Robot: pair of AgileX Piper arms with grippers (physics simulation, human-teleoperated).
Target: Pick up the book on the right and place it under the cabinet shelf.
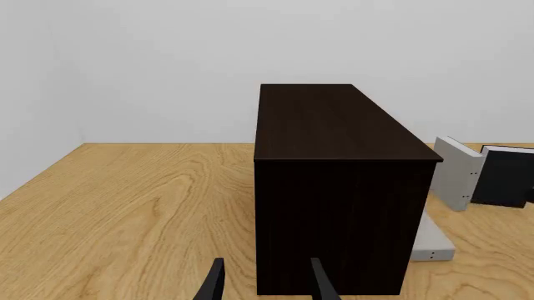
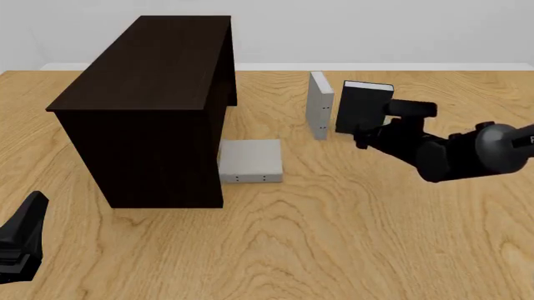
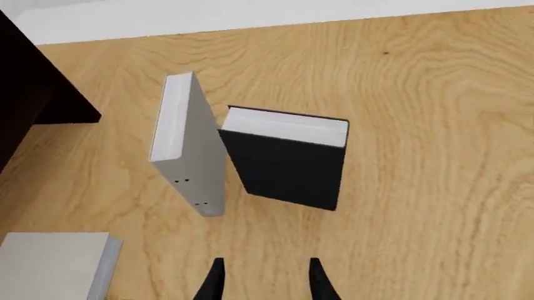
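The book (image 2: 250,160) is a pale grey hardcover lying flat on the table, with one side against the open foot of the cabinet shelf (image 2: 142,94); part of it may reach beneath. It also shows in the wrist views, book (image 1: 432,240) and book (image 3: 54,262). The cabinet shelf (image 1: 334,187) is a big, nearly black box. My right gripper (image 2: 361,137) hovers open and empty near two standing books, right of the flat one; its fingers (image 3: 215,278) are spread. My left gripper (image 1: 267,289) is open near the cabinet's front left.
A second grey book (image 2: 319,105) stands upright right of the cabinet, with a black book with white pages (image 2: 361,106) beside it. Both show in the right wrist view, grey book (image 3: 187,150) and black book (image 3: 288,165). A white wall closes the table's far edge.
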